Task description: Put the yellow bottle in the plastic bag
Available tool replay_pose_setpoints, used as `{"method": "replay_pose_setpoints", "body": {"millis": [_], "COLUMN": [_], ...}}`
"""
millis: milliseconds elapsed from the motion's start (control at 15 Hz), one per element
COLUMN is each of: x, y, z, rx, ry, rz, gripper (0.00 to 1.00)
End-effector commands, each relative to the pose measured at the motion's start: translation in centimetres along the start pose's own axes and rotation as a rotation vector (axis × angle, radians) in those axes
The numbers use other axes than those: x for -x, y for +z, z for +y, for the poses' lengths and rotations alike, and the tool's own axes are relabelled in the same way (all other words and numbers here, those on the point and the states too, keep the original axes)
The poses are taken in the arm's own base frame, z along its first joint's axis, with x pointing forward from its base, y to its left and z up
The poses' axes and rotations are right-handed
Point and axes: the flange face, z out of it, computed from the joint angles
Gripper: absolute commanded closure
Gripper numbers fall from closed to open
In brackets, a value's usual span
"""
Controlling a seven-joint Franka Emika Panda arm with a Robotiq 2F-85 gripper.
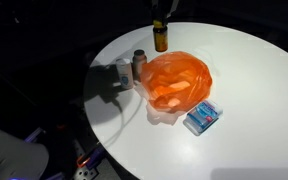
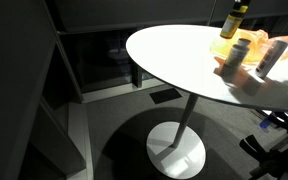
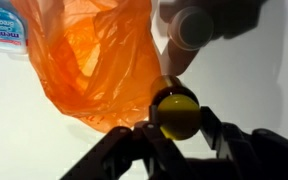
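bottle behind bag, packet in front

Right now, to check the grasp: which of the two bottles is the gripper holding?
The yellow bottle, clamped between the fingers of the gripper; the grey bottle stands free beside the orange bag.

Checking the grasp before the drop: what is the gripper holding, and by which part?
The gripper holds the small yellow bottle by its top end, one finger on either side.
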Motion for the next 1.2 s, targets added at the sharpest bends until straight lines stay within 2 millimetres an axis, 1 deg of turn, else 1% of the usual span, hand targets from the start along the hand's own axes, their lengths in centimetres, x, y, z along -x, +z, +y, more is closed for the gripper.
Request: {"method": "replay_pose_setpoints", "body": {"millis": [0, 133, 200, 267, 400, 533, 733, 800, 933, 1133], "x": [2.0, 2.8, 3.2, 3.6, 4.5, 5.3, 6.0, 6.1, 6.3, 6.2], "y": [-4.7, -6.4, -6.8, -7.0, -6.6, -5.5, -2.5, -1.2, 0.8, 3.6], "z": [3.3, 5.7, 7.1, 8.3, 10.5, 12.3, 14.2, 14.5, 14.9, 14.9], "rx": [0.025, 0.027, 0.027, 0.026, 0.02, 0.007, -0.015, -0.024, -0.04, -0.066], "ry": [0.108, 0.173, 0.209, 0.241, 0.298, 0.335, 0.359, 0.364, 0.376, 0.378], "rz": [0.068, 0.097, 0.104, 0.109, 0.106, 0.092, 0.051, 0.03, 0.0, -0.04], "gripper": [0.81, 0.81, 0.81, 0.81, 0.81, 0.81, 0.81, 0.81, 0.81, 0.81]}}
